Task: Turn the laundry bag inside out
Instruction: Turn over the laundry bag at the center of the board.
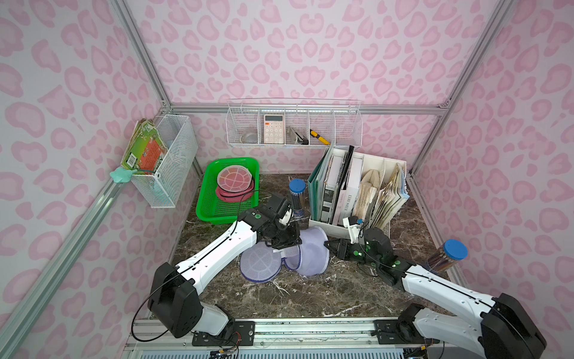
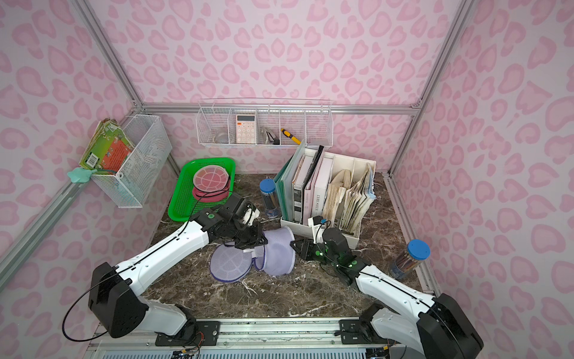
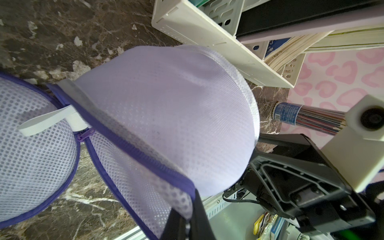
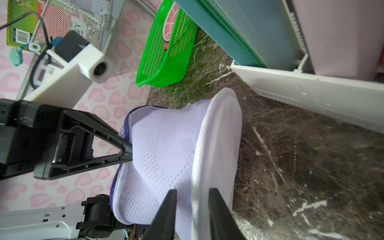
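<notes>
Left claw (image 3: 185,201) pinches bag (image 1: 310,251) at its purple zipper rim. Right claw (image 4: 192,190) narrow around bag's white seam, can't tell if clamped. Bag on tabletop (image 1: 310,292).

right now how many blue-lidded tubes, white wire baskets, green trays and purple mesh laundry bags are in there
blue-lidded tubes: 2
white wire baskets: 2
green tray: 1
purple laundry bag: 1
total: 6
</notes>
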`<state>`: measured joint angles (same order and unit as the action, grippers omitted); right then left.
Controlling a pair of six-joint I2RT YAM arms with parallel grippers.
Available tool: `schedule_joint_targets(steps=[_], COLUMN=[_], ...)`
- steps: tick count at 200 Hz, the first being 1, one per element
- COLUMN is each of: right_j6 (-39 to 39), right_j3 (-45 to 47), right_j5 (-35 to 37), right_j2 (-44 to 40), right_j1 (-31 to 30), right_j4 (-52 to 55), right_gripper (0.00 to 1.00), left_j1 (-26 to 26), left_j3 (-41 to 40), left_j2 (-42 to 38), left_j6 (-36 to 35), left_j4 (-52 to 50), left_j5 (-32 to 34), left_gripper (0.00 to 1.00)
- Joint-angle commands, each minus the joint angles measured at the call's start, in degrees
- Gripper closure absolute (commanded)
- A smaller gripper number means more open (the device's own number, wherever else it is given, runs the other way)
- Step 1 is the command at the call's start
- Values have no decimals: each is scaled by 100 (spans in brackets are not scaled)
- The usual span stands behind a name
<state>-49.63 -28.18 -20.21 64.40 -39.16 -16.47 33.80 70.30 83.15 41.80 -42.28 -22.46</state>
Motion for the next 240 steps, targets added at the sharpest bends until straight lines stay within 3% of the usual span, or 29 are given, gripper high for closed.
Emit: schedule_joint_targets(steps=[1,15,58,96,144,240], right_j6=[58,133,470,810,322,-355], right_j3=[-178,-358,-915,-1712,-1846,-2115], right_j5=[-220,-178,218,452,-45,-867], right_j2=[207,201,-165,515,1565,3638], right_j1=[-20,-30,-65,-563,-931,-900], right_j4=[-274,-53,1259,2446,1245,-652], right_gripper=[92,100,100,100,100,100], left_j1=[-28,-46,-76,-126,-341,-453], left_j3=[0,7,61,-21,-321,-440], left_j2=[-45,-58,12,213,166,-23], left_j6=[-58,-67,-56,-101,-154,-287], left_j4=[12,-4,157,289,393,254], left_j5=[-39,-43,-226,-331,-413,-680], left_gripper=[100,100,100,100,100,100])
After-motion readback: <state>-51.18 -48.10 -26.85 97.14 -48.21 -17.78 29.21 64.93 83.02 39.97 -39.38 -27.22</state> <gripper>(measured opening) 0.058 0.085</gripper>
